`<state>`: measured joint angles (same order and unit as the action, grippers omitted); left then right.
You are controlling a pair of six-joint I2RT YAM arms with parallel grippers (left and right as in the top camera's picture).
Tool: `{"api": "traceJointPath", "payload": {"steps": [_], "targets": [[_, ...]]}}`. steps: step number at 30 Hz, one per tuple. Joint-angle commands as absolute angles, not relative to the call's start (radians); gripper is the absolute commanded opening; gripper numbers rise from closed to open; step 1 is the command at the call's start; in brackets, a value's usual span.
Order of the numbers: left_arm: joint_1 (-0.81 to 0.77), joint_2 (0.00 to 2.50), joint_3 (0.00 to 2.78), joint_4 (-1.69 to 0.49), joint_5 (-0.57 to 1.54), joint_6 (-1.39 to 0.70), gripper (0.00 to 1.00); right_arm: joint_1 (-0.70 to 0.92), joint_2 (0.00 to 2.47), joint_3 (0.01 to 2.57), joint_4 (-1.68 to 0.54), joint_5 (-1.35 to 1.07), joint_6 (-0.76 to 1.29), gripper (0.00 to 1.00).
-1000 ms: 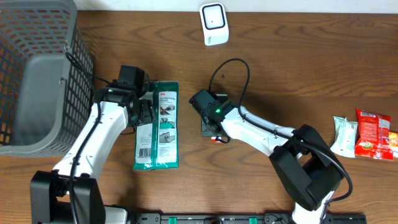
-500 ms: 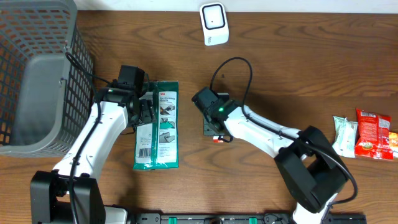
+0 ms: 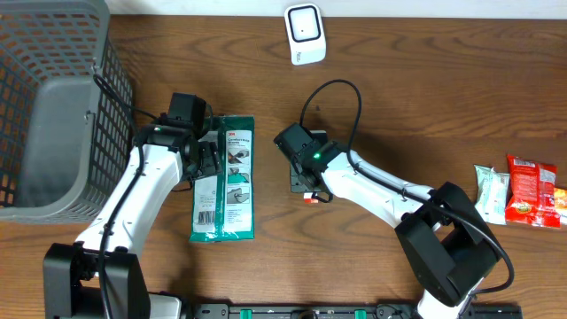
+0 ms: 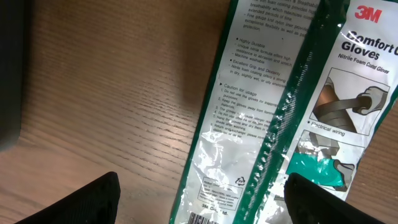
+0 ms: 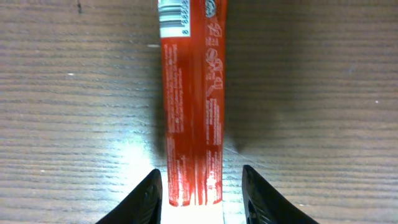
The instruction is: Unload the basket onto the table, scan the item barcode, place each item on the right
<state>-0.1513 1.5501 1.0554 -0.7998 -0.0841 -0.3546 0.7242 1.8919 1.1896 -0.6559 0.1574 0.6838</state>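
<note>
The left pincer (image 4: 202,194) hovers spread wide over the gloves pack (image 3: 226,177). The right pincer (image 5: 202,193), jaws parted, straddles the red packet (image 5: 189,106) lying on the surface (image 3: 425,80), not pinching it. Pick-up seems to be the step in hand, so the next move is to close, lift, and show its barcode (image 5: 174,12) to the scanner (image 3: 304,34).

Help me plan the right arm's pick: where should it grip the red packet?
Grip the red packet at its near end, pinched across the narrow width from straight above. It lies flat and long, the right gripper straddles that end, and the barcode at the far end would be left uncovered.
</note>
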Motion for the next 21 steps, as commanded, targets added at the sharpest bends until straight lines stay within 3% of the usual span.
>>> {"api": "traceJointPath", "payload": {"steps": [1,21], "targets": [[-0.145,1.543,1.070,-0.800,-0.090,-0.350,0.85,0.741,1.914,1.183,-0.653,0.185,0.670,0.36],[-0.145,1.543,1.070,-0.800,-0.090,-0.350,0.85,0.759,1.925,1.228,-0.688,0.183,0.627,0.33]]}}
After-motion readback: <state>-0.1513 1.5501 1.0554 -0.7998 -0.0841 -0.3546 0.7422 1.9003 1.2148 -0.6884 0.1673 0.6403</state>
